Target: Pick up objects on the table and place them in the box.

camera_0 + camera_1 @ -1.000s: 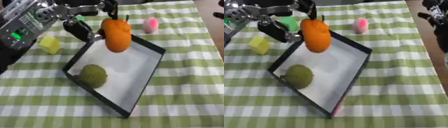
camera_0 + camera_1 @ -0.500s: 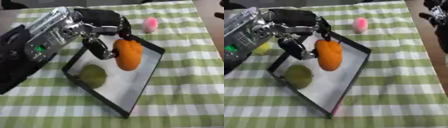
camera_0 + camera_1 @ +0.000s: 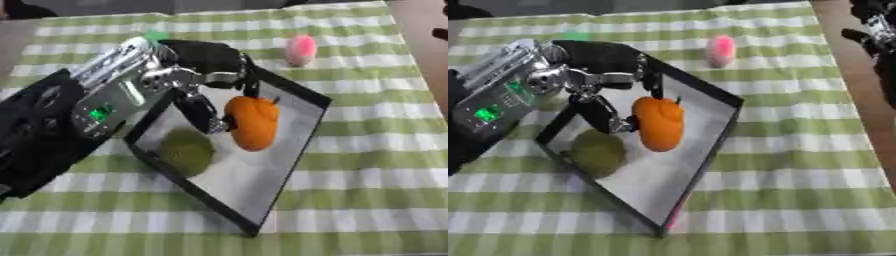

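Over the last second the left hand (image 3: 206, 70) has swung in from the upper left and come down over the box (image 3: 302, 131). The orange object (image 3: 252, 123) it carries, formerly held high above the box's far rim, now hangs lower over the box, near the green ball (image 3: 186, 150). The left forearm now hides the yellow block seen earlier left of the box.

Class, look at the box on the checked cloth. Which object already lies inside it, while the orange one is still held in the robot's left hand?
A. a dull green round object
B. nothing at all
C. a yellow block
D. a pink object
A: a dull green round object lies on the white floor of the box, near the orange object held by the left hand; the pink object sits outside on the cloth.
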Action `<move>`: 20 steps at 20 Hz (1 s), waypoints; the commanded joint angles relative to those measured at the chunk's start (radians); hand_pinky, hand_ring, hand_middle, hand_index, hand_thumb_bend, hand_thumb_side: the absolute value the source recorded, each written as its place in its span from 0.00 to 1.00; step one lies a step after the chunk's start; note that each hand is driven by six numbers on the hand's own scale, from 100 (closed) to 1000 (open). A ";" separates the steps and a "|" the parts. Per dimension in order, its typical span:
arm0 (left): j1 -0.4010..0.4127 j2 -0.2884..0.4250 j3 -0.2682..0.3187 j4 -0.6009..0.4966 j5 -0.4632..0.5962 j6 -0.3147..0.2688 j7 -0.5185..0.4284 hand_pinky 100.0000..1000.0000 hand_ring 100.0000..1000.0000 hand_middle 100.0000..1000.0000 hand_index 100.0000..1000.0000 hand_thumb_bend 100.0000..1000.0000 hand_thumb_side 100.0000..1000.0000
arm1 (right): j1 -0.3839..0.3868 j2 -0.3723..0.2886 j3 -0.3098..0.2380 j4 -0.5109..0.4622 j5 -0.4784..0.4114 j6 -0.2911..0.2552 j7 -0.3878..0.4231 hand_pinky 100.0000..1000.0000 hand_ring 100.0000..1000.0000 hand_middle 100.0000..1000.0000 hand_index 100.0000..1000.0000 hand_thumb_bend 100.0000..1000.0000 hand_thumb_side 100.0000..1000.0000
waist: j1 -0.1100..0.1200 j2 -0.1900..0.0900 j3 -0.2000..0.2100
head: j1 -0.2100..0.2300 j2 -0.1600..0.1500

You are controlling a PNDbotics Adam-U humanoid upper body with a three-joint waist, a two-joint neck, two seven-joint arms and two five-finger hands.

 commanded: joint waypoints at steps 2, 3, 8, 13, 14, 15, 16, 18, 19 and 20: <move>-0.008 0.002 0.008 0.016 -0.012 -0.015 -0.028 0.77 0.74 0.68 0.71 0.13 0.00 | -0.009 -0.026 -0.009 -0.015 0.004 0.002 0.000 0.88 1.00 0.89 0.90 0.00 0.62 | 0.007 -0.023 -0.002 | 0.003 0.005; -0.006 0.002 0.008 0.021 -0.013 -0.016 -0.037 0.77 0.74 0.68 0.71 0.13 0.00 | -0.008 -0.026 -0.009 -0.015 0.003 0.002 0.001 0.88 1.00 0.89 0.90 0.00 0.62 | 0.007 -0.023 -0.003 | 0.003 0.005; -0.003 0.010 0.023 0.022 -0.016 0.010 -0.044 0.85 0.84 0.77 0.87 0.34 0.40 | -0.007 -0.027 -0.007 -0.015 0.004 0.004 0.003 0.89 1.00 0.89 0.90 0.00 0.62 | 0.008 -0.025 -0.002 | 0.001 0.005; -0.002 0.023 0.037 -0.009 -0.006 0.044 -0.032 0.87 0.85 0.79 0.90 0.43 0.51 | -0.006 -0.027 -0.004 -0.013 0.007 0.006 0.006 0.89 1.00 0.89 0.90 0.00 0.62 | 0.008 -0.026 0.000 | 0.000 0.005; -0.002 0.024 0.040 -0.017 -0.004 0.050 -0.030 0.87 0.85 0.79 0.90 0.43 0.51 | -0.005 -0.027 -0.003 -0.012 0.008 0.006 0.007 0.89 1.00 0.89 0.90 0.00 0.62 | 0.008 -0.026 0.000 | 0.000 0.005; -0.001 0.026 0.044 -0.024 -0.002 0.057 -0.028 0.86 0.85 0.79 0.90 0.41 0.52 | -0.005 -0.027 -0.003 -0.012 0.008 0.007 0.008 0.89 1.00 0.89 0.90 0.00 0.62 | 0.008 -0.026 0.001 | 0.000 0.005; -0.001 0.027 0.047 -0.030 0.000 0.064 -0.024 0.86 0.85 0.79 0.90 0.39 0.52 | -0.005 -0.027 -0.002 -0.012 0.009 0.007 0.008 0.89 1.00 0.89 0.90 0.00 0.62 | 0.008 -0.026 0.001 | 0.000 0.005; 0.001 0.030 0.051 -0.039 0.004 0.077 -0.016 0.86 0.84 0.78 0.89 0.35 0.51 | -0.005 -0.027 -0.002 -0.011 0.010 0.007 0.008 0.89 1.00 0.89 0.90 0.00 0.62 | 0.008 -0.026 0.001 | 0.000 0.005; 0.003 0.033 0.052 -0.045 0.008 0.082 -0.012 0.85 0.84 0.78 0.89 0.33 0.50 | -0.005 -0.028 -0.001 -0.011 0.011 0.007 0.008 0.89 1.00 0.89 0.90 0.00 0.62 | 0.008 -0.026 0.001 | 0.000 0.005; 0.005 0.039 0.055 -0.051 0.013 0.087 -0.008 0.85 0.84 0.78 0.88 0.31 0.47 | -0.005 -0.028 -0.001 -0.011 0.011 0.007 0.009 0.89 1.00 0.89 0.90 0.00 0.62 | 0.009 -0.026 0.001 | 0.000 0.005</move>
